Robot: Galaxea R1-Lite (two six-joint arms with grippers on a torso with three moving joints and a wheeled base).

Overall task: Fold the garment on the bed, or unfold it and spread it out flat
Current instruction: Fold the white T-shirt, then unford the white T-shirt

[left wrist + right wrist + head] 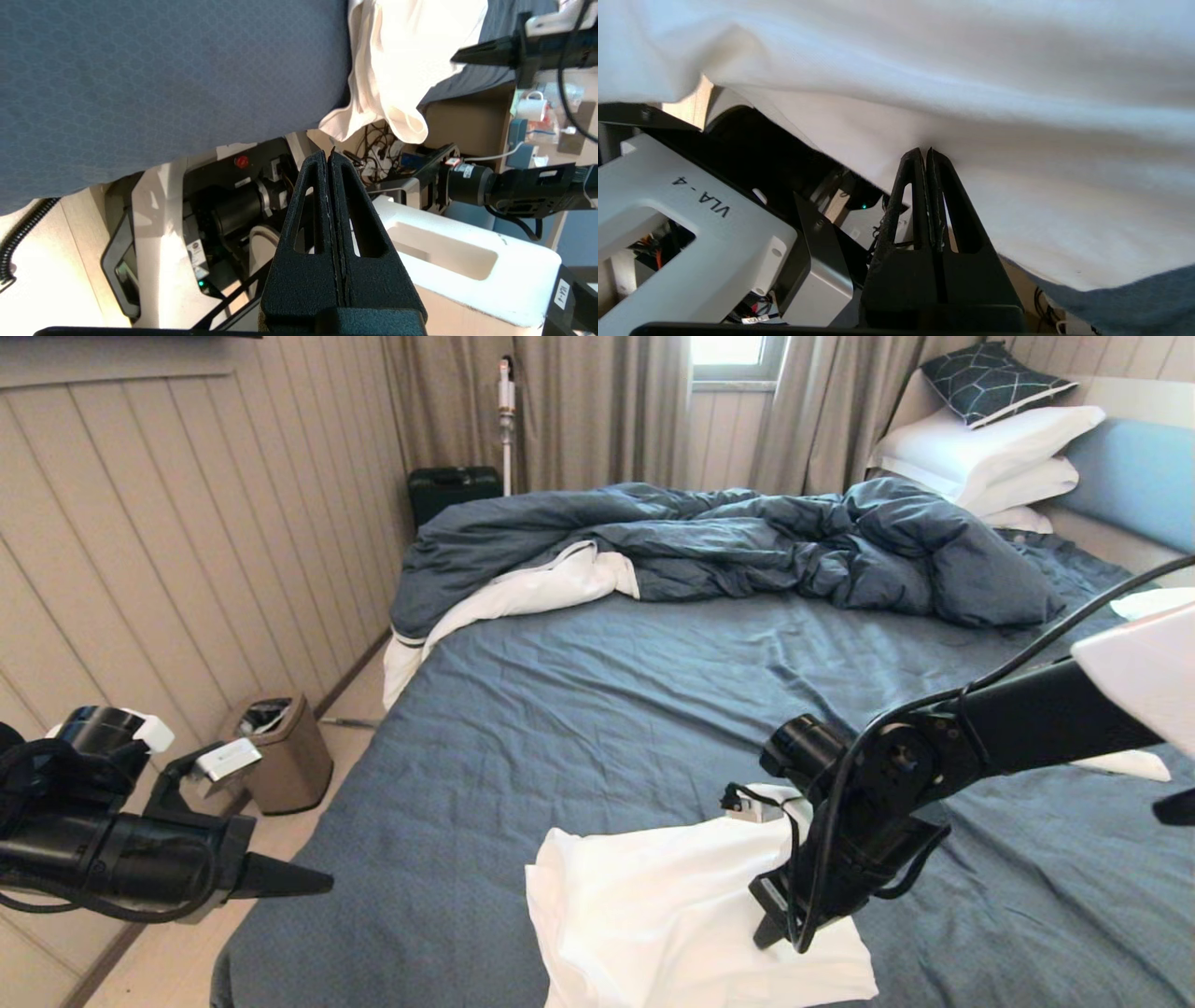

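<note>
- The white, thin cotton garment [672, 915] lies crumpled at the near edge of the wide bed with the dark blue-grey sheet [597, 709], one fold hanging over.
- It looks light, soft and limp; best pinched at a corner or hem.
- Right gripper [928, 154] jaws closed, tips against the cloth, nothing visibly clamped; left gripper [331, 154] closed, empty, off the bed's left side.

Black jointed arms [934, 756] with looped black cables [1055, 635]; white shell [1139, 663] above the right arm; tapered black ribbed fingers [310, 219]; white casing [691, 214] marked "VLA-4".

light: daylight from window [726, 353] (glaring); garment [397, 56] overexposed; focus: sharp; edges: slightly bowed
</note>
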